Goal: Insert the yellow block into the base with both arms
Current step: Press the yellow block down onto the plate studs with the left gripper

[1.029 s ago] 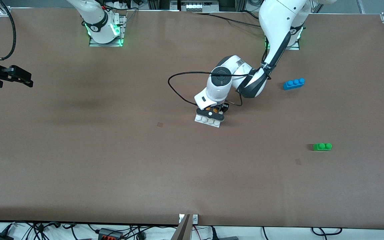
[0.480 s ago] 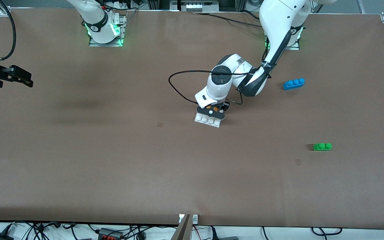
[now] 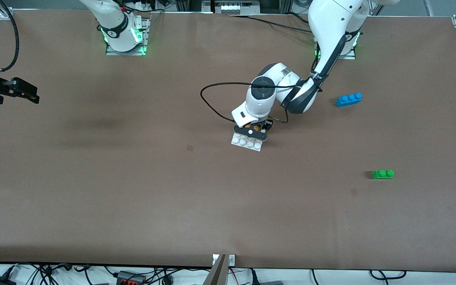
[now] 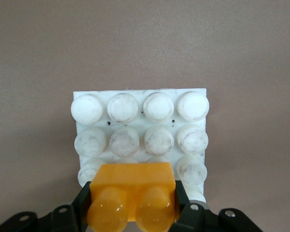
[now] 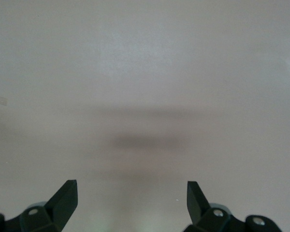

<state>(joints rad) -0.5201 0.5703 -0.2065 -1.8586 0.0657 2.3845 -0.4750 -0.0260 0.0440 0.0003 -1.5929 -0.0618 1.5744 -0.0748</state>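
Yellow block held over the base mid-surface.
The surface (image 3: 133, 190) carries the base (image 3: 240, 142); the left tool (image 3: 251, 130) grips the yellow block (image 4: 135, 186) just above it; the right tool (image 5: 130, 200) waits spread wide at its end.

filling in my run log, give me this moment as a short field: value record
left claw: shut on the yellow block, over the white studded base
right claw: open, waiting over bare table at the right arm's end
blue brick: on the table, toward the left arm's end
green brick: nearer the front camera than the blue brick
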